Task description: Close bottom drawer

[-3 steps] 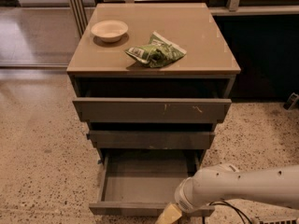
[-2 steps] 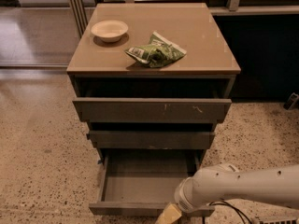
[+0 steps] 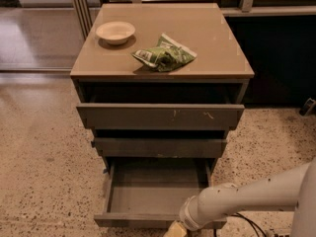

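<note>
The bottom drawer [image 3: 148, 194] is the lowest of three grey-brown drawers in the cabinet and stands pulled far out, its shallow box interior empty. Its plain front [image 3: 133, 220] runs along the lower edge of the camera view. My white arm [image 3: 247, 199] reaches in from the right, and my gripper [image 3: 174, 229] sits at the drawer front's right part, at the very bottom of the view, mostly cut off by the frame edge.
The top drawer [image 3: 160, 116], with pale scratch marks, and the middle drawer [image 3: 160, 147] stand slightly open. On the cabinet top [image 3: 212, 38] are a pale bowl [image 3: 115, 32] and a green snack bag [image 3: 165, 56]. Speckled floor [image 3: 44, 157] surrounds the cabinet; a black cable [image 3: 247, 223] lies at the lower right.
</note>
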`<action>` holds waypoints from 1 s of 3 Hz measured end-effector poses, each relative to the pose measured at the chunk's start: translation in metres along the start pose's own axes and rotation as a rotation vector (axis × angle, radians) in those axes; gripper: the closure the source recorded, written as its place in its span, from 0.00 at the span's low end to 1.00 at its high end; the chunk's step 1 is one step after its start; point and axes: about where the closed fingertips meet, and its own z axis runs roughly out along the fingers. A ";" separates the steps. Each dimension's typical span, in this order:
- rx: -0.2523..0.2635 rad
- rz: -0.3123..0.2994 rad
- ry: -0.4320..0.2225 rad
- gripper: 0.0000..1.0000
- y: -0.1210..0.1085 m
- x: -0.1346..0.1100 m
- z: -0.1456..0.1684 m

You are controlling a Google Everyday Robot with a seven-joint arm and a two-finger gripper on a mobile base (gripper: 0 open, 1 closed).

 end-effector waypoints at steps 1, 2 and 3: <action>-0.034 0.009 0.010 0.00 -0.004 0.013 0.038; -0.079 0.029 0.028 0.00 -0.001 0.028 0.070; -0.080 0.029 0.028 0.00 -0.001 0.028 0.070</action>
